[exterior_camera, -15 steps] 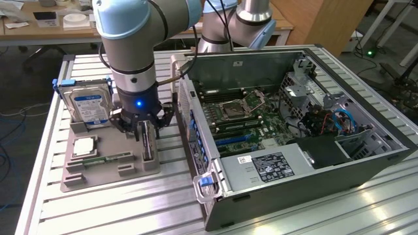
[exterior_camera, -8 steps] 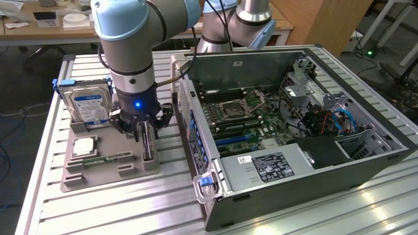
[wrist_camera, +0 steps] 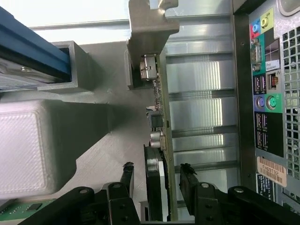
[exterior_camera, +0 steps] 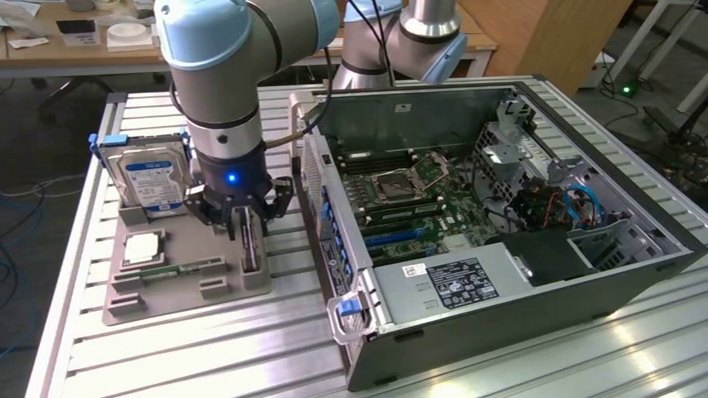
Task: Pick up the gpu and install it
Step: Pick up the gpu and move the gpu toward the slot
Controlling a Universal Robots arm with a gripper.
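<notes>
The gpu (exterior_camera: 251,247) stands on edge in a slot of the grey holder tray (exterior_camera: 188,292), a thin green card with a dark cooler. My gripper (exterior_camera: 245,225) is lowered straight over it. In the wrist view the gpu (wrist_camera: 160,117) runs between my two black fingers (wrist_camera: 127,174), and my gripper (wrist_camera: 157,174) is open around its near end. The card still sits in the holder, with its silver bracket end (wrist_camera: 149,28) held by the grey post.
The open computer case (exterior_camera: 664,249) lies to the exterior view's right of the tray, motherboard up; its rear port panel (wrist_camera: 267,93) is close beside the card. A silver hard drive (exterior_camera: 152,178), a memory stick (exterior_camera: 182,269) and a processor chip (exterior_camera: 144,247) sit in the tray.
</notes>
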